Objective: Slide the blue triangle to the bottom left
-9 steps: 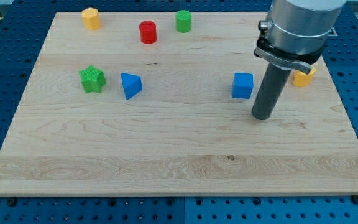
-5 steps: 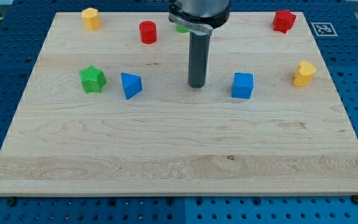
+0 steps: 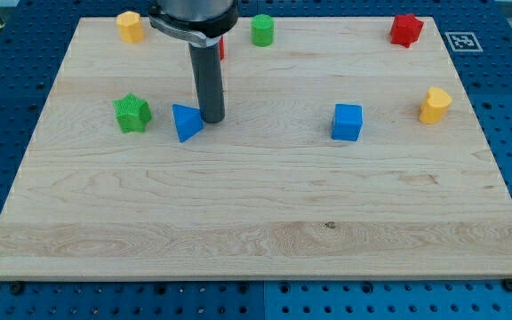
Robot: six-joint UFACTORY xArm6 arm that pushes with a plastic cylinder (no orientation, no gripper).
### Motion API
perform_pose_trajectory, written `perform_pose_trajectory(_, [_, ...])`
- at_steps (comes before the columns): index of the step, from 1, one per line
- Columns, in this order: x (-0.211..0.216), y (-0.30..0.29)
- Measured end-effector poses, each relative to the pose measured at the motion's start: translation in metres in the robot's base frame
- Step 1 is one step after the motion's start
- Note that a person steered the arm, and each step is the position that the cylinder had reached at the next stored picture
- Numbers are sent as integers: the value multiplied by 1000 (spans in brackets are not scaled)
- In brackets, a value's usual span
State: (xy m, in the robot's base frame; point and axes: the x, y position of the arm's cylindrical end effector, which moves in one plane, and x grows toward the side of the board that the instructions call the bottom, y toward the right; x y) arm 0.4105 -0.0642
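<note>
The blue triangle (image 3: 186, 122) lies on the wooden board (image 3: 256, 204), left of centre in the upper half. My tip (image 3: 212, 119) stands right against the triangle's right side, touching it or nearly so. The dark rod rises from there towards the view's top. A green star (image 3: 132, 113) sits just left of the triangle.
A blue cube (image 3: 347, 122) lies right of centre. A yellow block (image 3: 434, 105) sits near the right edge. A red star (image 3: 405, 29) is at the top right. A green cylinder (image 3: 262, 29), a yellow block (image 3: 130, 26) and a red block (image 3: 221, 46) partly hidden behind the rod line the top.
My tip has swept from the view's right, past the blue cube, leftward across the board to the blue triangle's right side. No block has visibly moved.
</note>
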Motion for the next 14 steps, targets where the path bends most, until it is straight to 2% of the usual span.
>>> perform_pose_trajectory(2, [-29, -15])
perform_pose_trajectory(3, [-29, -15])
perform_pose_trajectory(4, [-15, -27])
perform_pose_trajectory(8, [86, -50])
perform_pose_trajectory(14, [133, -50])
